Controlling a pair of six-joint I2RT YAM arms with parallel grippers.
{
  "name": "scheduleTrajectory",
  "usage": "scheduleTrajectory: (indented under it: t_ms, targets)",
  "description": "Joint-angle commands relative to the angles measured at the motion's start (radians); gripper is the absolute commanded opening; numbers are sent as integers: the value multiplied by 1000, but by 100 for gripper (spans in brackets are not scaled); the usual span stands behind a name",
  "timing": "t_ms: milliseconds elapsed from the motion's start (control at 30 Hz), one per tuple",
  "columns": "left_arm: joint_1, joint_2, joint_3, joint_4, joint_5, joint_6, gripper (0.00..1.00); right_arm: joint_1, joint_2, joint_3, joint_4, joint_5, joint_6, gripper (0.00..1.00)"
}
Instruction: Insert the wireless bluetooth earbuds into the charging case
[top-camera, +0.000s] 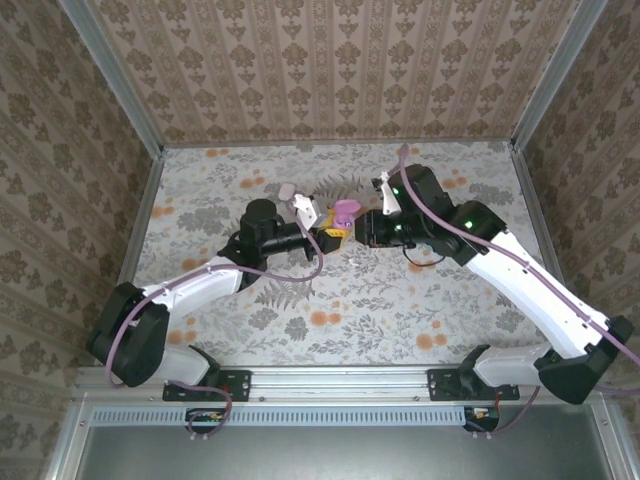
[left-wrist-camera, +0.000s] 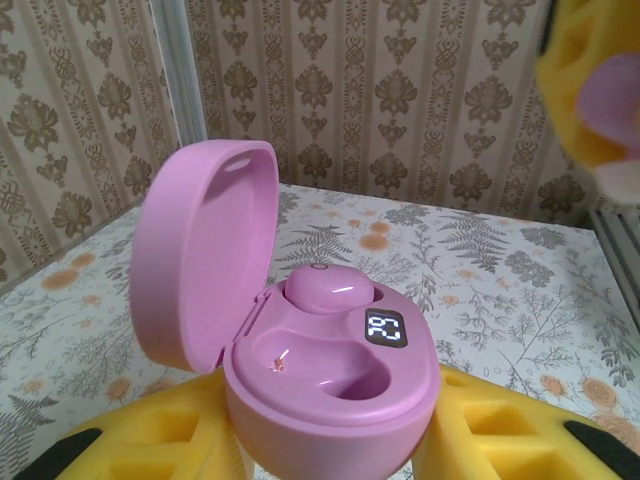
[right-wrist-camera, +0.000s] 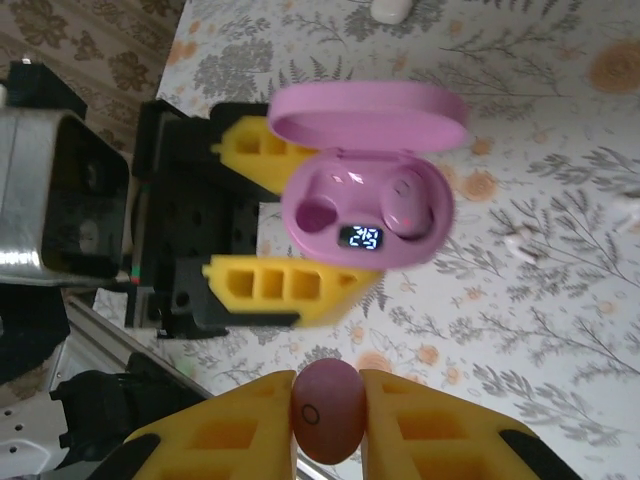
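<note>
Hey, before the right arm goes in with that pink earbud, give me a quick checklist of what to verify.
1. The left pincer grips the pink charging case: ok.
2. The lid is open: ok.
3. There is an empty socket beside the seated earbud: ok.
4. The right pincer clamps the pink earbud: ok.
5. The held earbud is lined up over the socket: not ok, it is apart from the case.
6. The held earbud is turned to fit the socket: cannot tell.
</note>
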Motion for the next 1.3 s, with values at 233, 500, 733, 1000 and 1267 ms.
scheduleTrajectory:
  t_ms: [233, 500, 733, 1000, 1267]
  targets:
    - [-24, -11, 29, 37, 34, 26, 40, -2, 78, 47, 87, -57, -6, 23]
    - [-27, -20, 27, 35, 32, 27, 40, -2, 126, 68, 39, 7, -2, 23]
    - [-29, -32, 27, 36, 31, 29, 40, -2, 157, 85, 34, 9, -4, 23]
    - [-30, -36, 24, 42, 26, 26, 40, 0, 172, 102, -17, 50, -6, 23]
    - [-31, -36, 24, 48, 19, 20, 40, 7, 181, 126, -44, 44, -17, 24]
